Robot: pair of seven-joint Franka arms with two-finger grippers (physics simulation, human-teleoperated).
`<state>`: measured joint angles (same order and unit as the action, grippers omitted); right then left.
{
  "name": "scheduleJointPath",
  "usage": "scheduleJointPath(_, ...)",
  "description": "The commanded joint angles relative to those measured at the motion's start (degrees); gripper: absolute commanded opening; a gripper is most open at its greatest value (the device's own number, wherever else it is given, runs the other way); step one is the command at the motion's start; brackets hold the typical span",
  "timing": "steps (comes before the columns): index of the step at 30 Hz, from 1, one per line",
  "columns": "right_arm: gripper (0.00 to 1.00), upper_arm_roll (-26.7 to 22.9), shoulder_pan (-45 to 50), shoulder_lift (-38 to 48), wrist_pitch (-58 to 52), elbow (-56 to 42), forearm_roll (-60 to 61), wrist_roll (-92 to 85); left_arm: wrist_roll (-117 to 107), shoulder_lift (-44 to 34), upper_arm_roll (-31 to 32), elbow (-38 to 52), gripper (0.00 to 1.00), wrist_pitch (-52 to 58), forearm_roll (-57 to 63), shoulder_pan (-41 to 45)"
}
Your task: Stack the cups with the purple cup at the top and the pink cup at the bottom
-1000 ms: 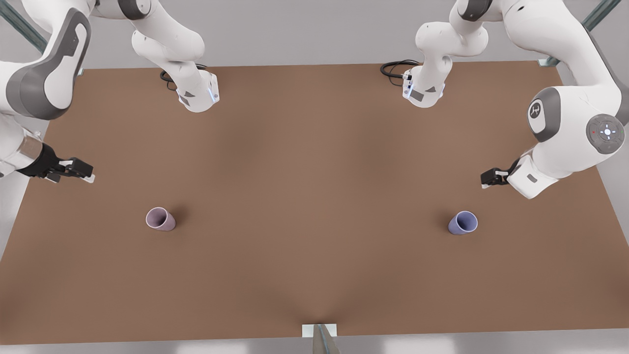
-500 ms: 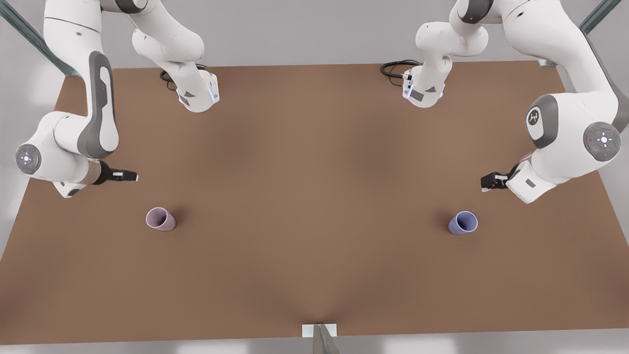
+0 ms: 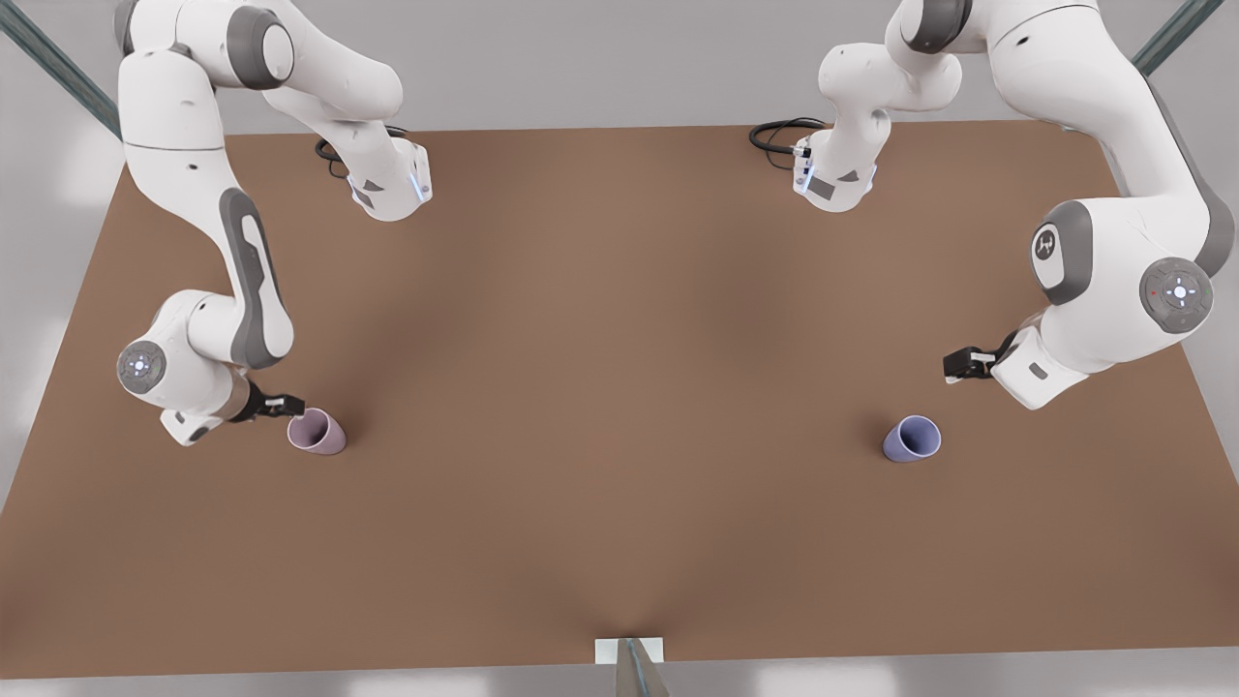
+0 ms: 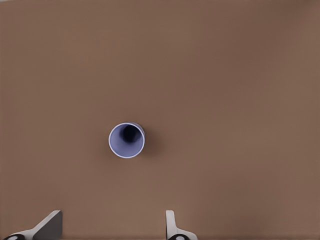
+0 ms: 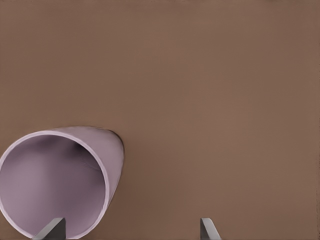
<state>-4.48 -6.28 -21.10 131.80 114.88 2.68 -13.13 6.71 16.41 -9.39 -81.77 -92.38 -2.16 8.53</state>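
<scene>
**Inspector:** Start at the right gripper [image 3: 287, 405]. Condition?

**Assessor:** Fingers spread, nothing between them. It sits low at the front view's left, just beside the pink cup [image 3: 317, 431]. In the right wrist view the cup's rim [image 5: 52, 182] lies against one fingertip [image 5: 50, 229], off to that side of the gap, so the jaws are not yet centred on it.

**Inspector:** Cup's attitude?

**Assessor:** Upright, mouth up, long axis vertical. I judge the gripper must shift sideways towards the cup before closing on its wall.

**Inspector:** Left gripper [image 3: 953, 366]?

**Assessor:** Also spread and empty, held higher at the front view's right. The purple cup [image 4: 127, 140] stands upright ahead of its fingertips, clearly apart from them, roughly in line with the gap.

**Inspector:** Which arm is nearer its work?

**Assessor:** The right, by a good margin. The left arm hangs back.

**Inspector:** Clearance?

**Assessor:** The cups stand well apart on the brown table [image 3: 619, 387]. Open surface lies between them for stacking, and neither cup is near an edge.
</scene>
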Motion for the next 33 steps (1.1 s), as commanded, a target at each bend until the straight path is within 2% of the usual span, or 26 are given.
scheduleJointPath(1, 1.00, 0.0, 0.0, -0.3, 5.7, -0.4, 0.1, -3.8, 0.4, -0.1, 0.0, 0.0, 1.00, -0.2, 0.0, 0.0)
scheduleJointPath(12, 1.00, 0.3, -0.1, -4.5, 9.4, 2.2, 0.2, -3.8, 0.4, 1.1, 0.0, 0.0, 1.00, -0.7, 0.0, -0.3)
scheduleJointPath(16, 0.70, 0.4, 0.0, -5.0, 9.5, 1.7, 0.2, -3.7, 0.3, 1.1, -0.1, 0.0, 1.00, -1.0, 0.0, -0.4)
scheduleJointPath(17, 0.48, 0.4, 0.0, -5.0, 9.7, 1.7, 0.3, -3.7, 0.3, 1.1, -0.1, 0.0, 1.00, -1.0, 0.0, -0.4)
scheduleJointPath(18, 0.35, 0.4, 0.0, -4.9, 9.8, 1.7, 0.5, -3.7, 0.3, 1.1, -0.1, 0.0, 1.00, -1.0, 0.0, -0.4)
scheduleJointPath(19, 0.25, 0.5, 0.1, -4.8, 9.8, 1.7, 0.6, -3.6, 0.3, 1.1, -0.1, 0.0, 1.00, -1.0, 0.0, -0.4)
scheduleJointPath(20, 0.21, 0.8, 0.1, -4.7, 9.7, 1.6, 0.5, -3.4, 0.3, 1.1, -0.1, 0.0, 1.00, -1.0, 0.0, -0.4)
scheduleJointPath(28, 0.21, 2.7, 0.1, -0.7, 4.6, 1.0, 0.6, -3.0, 0.3, 1.0, -0.1, 0.1, 1.00, -0.9, 0.0, -0.4)
scheduleJointPath(31, 0.21, 6.6, 0.2, 2.6, 1.0, 0.6, 0.6, 2.8, 0.7, 1.5, -0.2, 0.1, 1.00, -1.7, 0.0, -0.7)
scheduleJointPath(33, 0.21, 6.9, 4.8, 4.2, -3.0, -0.7, 0.6, 9.2, 0.7, 2.7, -0.2, 0.1, 1.00, -3.2, 0.0, -0.8)
